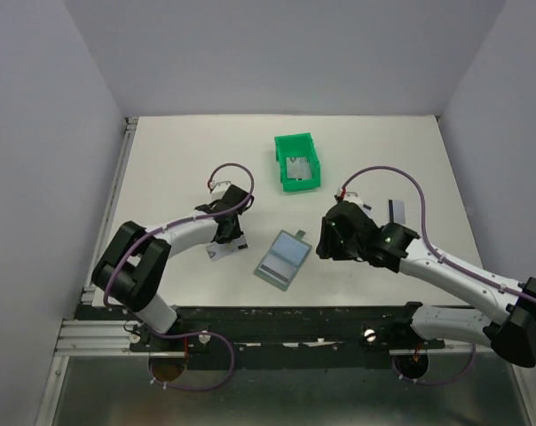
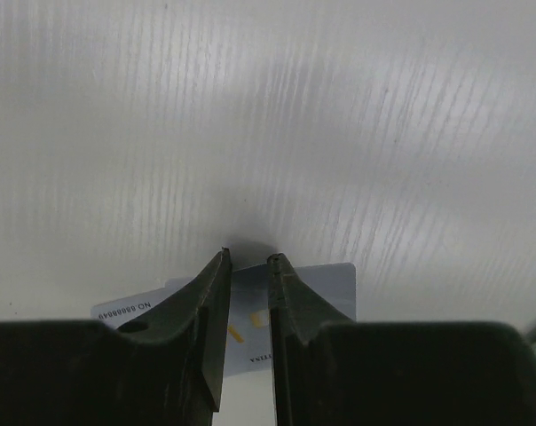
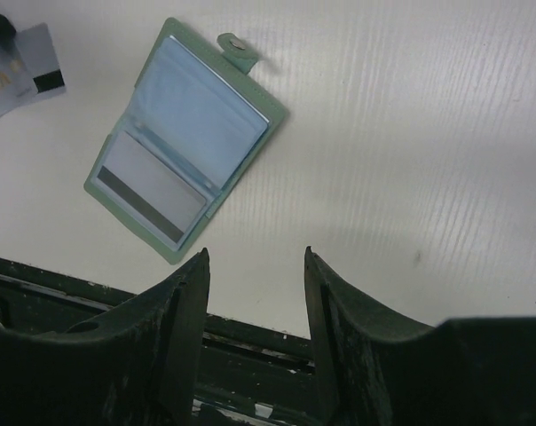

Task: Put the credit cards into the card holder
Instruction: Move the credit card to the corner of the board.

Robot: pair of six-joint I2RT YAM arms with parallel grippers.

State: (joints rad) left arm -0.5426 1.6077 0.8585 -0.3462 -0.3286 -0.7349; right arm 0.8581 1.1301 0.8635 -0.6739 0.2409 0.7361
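The card holder [image 1: 282, 260] lies open on the desk [image 1: 188, 160] between the arms, one credit card [image 3: 151, 197] in its pocket. The left fingers [image 2: 248, 259] are over another card [image 2: 326, 284] just left of it. The right fingers [image 3: 255, 257] hang spread and empty near the holder.

A: What are the arms made of? 
B: White shells on the left arm [image 1: 175, 232] and right arm [image 1: 468, 275], with black joint housings.

A: And the cabling? 
B: A purple cable [image 1: 230, 169] loops above each wrist.

A: The claws? 
B: The left claw [image 2: 248, 266] and right claw [image 3: 255, 262] each have two dark, scuffed, tapering fingers [image 3: 181, 302].
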